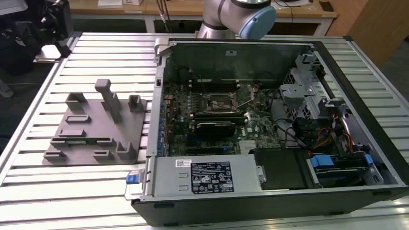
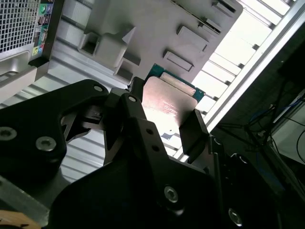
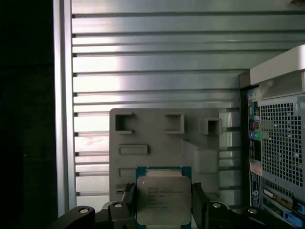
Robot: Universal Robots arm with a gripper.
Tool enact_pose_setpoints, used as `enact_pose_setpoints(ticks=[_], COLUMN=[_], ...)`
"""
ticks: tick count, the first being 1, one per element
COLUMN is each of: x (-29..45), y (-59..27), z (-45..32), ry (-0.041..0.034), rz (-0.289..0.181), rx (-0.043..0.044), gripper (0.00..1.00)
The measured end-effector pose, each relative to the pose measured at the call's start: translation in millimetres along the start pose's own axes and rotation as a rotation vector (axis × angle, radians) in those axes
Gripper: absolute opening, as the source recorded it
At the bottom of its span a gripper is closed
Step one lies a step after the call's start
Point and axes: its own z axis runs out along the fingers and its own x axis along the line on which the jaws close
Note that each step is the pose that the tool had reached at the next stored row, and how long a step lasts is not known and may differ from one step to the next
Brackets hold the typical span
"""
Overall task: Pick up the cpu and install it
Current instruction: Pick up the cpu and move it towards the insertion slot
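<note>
A: How far along are we?

B: The pick is done, we judge; the install is not. Start with the table (image 1: 96, 52): the open computer case (image 1: 255, 207) lies on it, off to one side of the gripper (image 3: 163, 206), and the grey fixture plate (image 3: 157, 136) sits below the gripper, well apart from it. The motherboard socket (image 1: 221, 102) inside the case looks bare to us, no silvery top in it.

A: And the gripper?

B: Clamped on the cpu (image 3: 163, 196). In both wrist views we see the chip between the two black fingers (image 2: 193, 129), one on each opposite edge, its metal top facing the cameras.

A: So the cpu is off the plate?

B: We think so: it hangs in the gripper over the plate, clear of its recesses, and well apart from the socket, so seating it is what we have left.
</note>
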Motion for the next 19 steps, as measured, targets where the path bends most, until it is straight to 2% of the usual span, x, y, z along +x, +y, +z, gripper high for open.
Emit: enact_pose_setpoints(ticks=[19], x=[-22.6], y=[7.3], z=[0.8], ry=[0.0], rz=[0.0], rx=[0.0], gripper=[0.55])
